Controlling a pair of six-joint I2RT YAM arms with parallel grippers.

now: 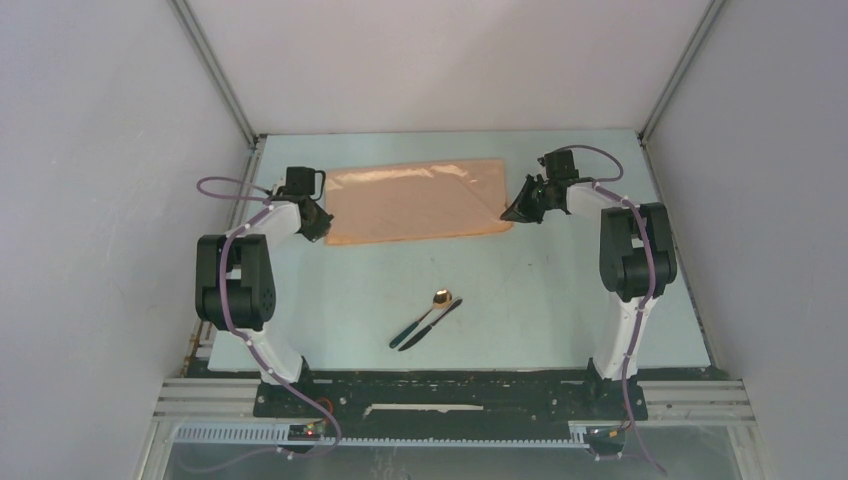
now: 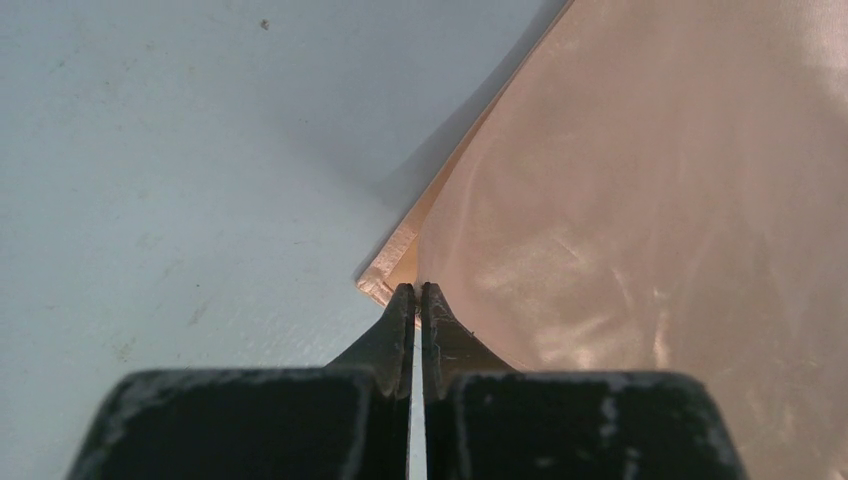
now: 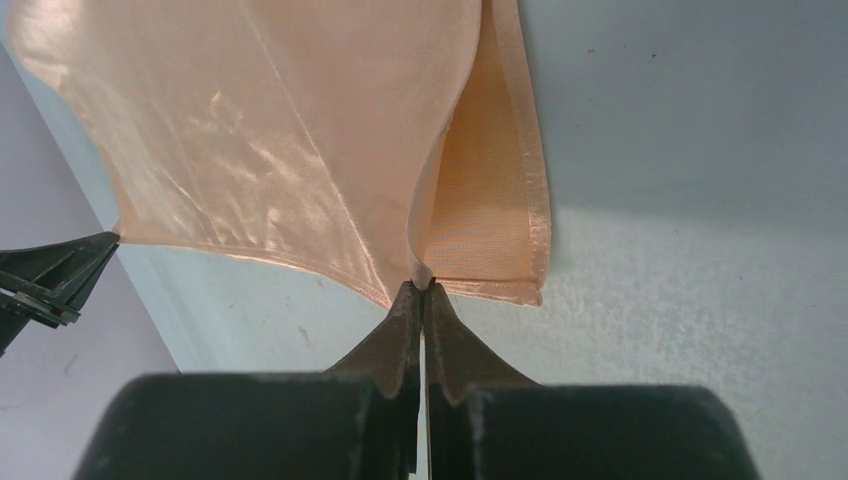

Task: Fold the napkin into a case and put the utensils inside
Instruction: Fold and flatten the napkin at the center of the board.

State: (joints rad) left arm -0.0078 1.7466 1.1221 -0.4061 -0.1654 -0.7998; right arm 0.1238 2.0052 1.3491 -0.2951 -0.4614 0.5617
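The napkin lay on the far half of the table, spread wide from left to right and apparently doubled over, since both wrist views showed a lower layer under the upper one. The left gripper sat at its near left corner with the jaws pressed together on the top layer, the hemmed corner of the layer below showing just beside the tips. The right gripper was at the near right corner, likewise closed on a pinch of the upper layer, which rose into a small ridge while the hemmed under layer stayed flat on the table. The spoon and knife lay side by side, touching or nearly so, near the middle of the table, well apart from the cloth and nearer the arms. The fabric looked thin, light and slightly glossy, so it would likely drape, sag between the two grips and slip from a shallow pinch. Corners and hems seemed the best places to hold, taking one layer only. The utensils looked stiff, slim and low-lying, probably best gripped across the handles.
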